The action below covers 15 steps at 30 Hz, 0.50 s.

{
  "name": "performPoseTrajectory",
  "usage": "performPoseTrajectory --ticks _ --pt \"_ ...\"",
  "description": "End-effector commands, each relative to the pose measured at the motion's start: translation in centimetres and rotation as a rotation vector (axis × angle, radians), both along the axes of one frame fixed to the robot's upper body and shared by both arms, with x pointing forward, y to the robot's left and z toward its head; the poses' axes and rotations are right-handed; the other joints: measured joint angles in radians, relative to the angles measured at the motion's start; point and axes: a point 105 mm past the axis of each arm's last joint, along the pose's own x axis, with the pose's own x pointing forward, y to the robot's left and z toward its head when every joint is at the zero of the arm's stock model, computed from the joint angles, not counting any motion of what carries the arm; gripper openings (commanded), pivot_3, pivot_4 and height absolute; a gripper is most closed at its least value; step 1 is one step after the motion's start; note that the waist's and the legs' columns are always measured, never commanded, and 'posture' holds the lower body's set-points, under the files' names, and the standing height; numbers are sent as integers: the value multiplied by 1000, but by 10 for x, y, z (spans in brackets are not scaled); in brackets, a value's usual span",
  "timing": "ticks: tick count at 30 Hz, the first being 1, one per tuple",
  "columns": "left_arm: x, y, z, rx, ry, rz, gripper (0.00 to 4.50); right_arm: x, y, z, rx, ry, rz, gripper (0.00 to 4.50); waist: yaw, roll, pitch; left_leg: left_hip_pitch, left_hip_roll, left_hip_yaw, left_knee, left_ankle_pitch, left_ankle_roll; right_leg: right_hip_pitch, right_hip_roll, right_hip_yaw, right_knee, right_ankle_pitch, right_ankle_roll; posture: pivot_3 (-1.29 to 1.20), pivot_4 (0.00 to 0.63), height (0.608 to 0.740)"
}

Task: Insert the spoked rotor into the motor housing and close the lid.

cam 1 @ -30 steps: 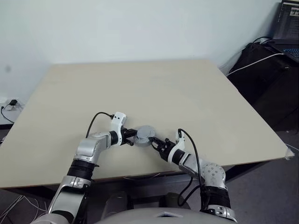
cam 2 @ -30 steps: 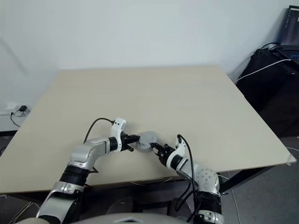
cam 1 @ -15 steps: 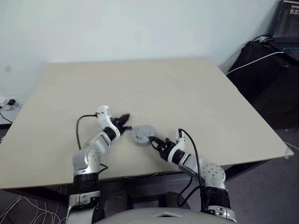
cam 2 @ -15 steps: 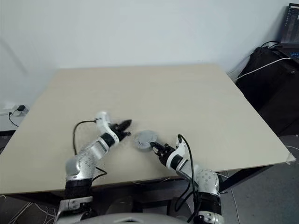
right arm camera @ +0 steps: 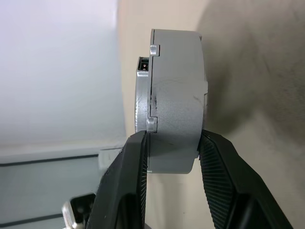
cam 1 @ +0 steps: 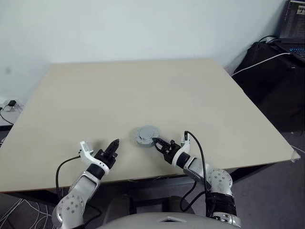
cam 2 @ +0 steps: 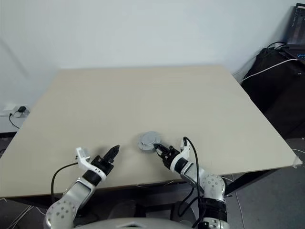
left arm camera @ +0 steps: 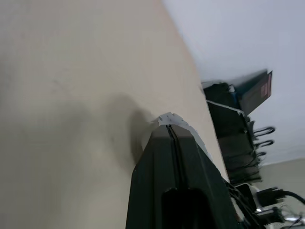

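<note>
Now | motor housing (cam 1: pixel 147 135): lid closed, just above table (cam 1: pixel 143 90) | right tool (cam 1: pixel 157 143): grasping housing | left tool (cam 1: pixel 114 144): clenched, empty

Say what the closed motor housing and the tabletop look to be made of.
Motor housing: matte grey, with crisp machined-looking edges and small scuffs; probably metal, possibly moulded plastic. Tabletop: pale beige, smooth and even, without visible grain; likely laminate or painted board.

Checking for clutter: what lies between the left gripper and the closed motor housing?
Bare table between left gripper and motor housing, per both eye views.
</note>
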Motion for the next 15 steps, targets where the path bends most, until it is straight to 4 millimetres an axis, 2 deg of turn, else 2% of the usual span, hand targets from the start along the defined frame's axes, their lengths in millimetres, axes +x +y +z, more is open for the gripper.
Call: performPoseTrajectory --ticks 1,5,10,15 --pt "3 -31 22 -257 -80 67 0 10 21 48 145 -150 20 1264 -2 0 1 0 0 0 -1 0 0 -1 0 0 0 0 0 0 0 740" --pt "-1 -43 24 -351 -88 46 901 12 25 65 181 -197 37 1264 3 2 1 -6 0 0 -1 0 0 -7 1 -1 0 2 -7 0 0 740" --pt "0 -48 30 -398 -121 14 2581 10 30 73 188 -219 68 1264 3 1 1 -6 0 1 1 0 0 -7 3 -2 1 2 -6 0 0 740" --pt "1 -52 36 -437 -146 -4 4254 8 33 73 182 -213 91 1264 3 1 1 -6 0 2 3 0 1 -7 4 -2 1 3 -5 0 0 740"
